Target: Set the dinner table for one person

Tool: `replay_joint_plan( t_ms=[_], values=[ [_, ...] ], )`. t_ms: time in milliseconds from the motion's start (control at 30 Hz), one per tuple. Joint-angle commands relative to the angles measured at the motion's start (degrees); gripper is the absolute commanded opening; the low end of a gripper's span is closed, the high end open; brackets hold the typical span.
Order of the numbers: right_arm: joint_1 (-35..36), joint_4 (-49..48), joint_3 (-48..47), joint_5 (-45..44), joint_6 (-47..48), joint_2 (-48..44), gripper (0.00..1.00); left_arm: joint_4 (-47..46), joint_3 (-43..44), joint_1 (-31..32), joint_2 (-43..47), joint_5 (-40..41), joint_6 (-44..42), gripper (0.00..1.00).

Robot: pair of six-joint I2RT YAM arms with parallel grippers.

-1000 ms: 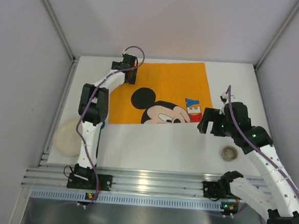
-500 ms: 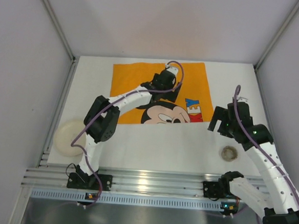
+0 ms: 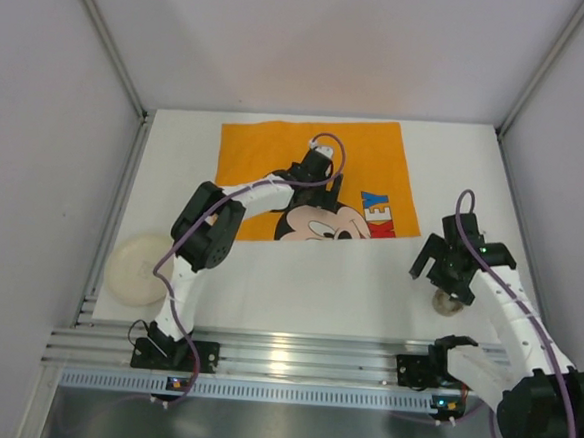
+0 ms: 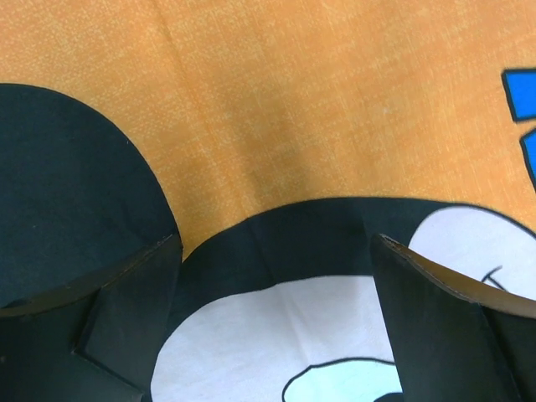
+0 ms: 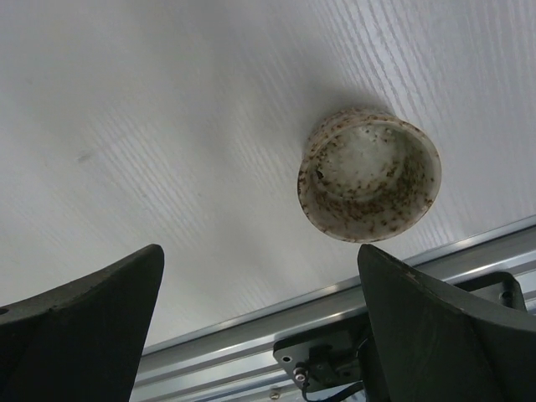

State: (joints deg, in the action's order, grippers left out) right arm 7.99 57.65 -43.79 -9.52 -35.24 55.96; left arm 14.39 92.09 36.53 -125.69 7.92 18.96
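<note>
The white dinner table [image 3: 298, 280] carries an orange Mickey Mouse mat [image 3: 267, 147] spread flat at the back. My left gripper [image 3: 324, 188] is open and empty, low over Mickey's head on the mat [image 4: 276, 109]; its fingers [image 4: 126, 310] straddle the black and white print. A small speckled cup [image 3: 447, 303] stands upright near the front right. My right gripper [image 3: 435, 272] is open and empty just above and to the left of the cup [image 5: 368, 176]. A cream plate [image 3: 138, 268] lies at the left edge.
The silver aluminium rail [image 3: 292, 359] runs along the near edge, just in front of the cup in the right wrist view [image 5: 251, 335]. Grey walls close in the table on three sides. Both arm bases are bolted to the rail.
My left gripper swept from the mat's far left corner to over Mickey's head. My right gripper moved right and toward the near edge, ending beside the cup.
</note>
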Motion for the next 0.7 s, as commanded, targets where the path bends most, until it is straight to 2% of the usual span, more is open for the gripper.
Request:
replay_joint_plan(
  t_ms=[0, 233, 400, 667],
  values=[
    [-0.61, -3.58, 1.07, 0.73, -3.51, 1.16, 1.00, 3.10, -7.79, 3.10, 1.13, -5.73, 2.58, 0.99],
    [-0.69, -6.05, 4.67, 0.64, -5.10, 3.89, 1.00, 1.25, -21.06, 5.04, 8.08, -2.48, 1.26, 0.99],
    [-0.61, -8.51, 5.91, -0.15, -6.68, 5.64, 0.99, 0.02, -24.50, 6.18, 9.85, -1.07, -0.15, 0.99],
    [-0.69, -14.05, 5.56, -0.76, -6.51, 12.58, 0.93, -0.42, -27.41, 6.36, 13.36, 4.02, -9.28, 0.99]
  ],
)
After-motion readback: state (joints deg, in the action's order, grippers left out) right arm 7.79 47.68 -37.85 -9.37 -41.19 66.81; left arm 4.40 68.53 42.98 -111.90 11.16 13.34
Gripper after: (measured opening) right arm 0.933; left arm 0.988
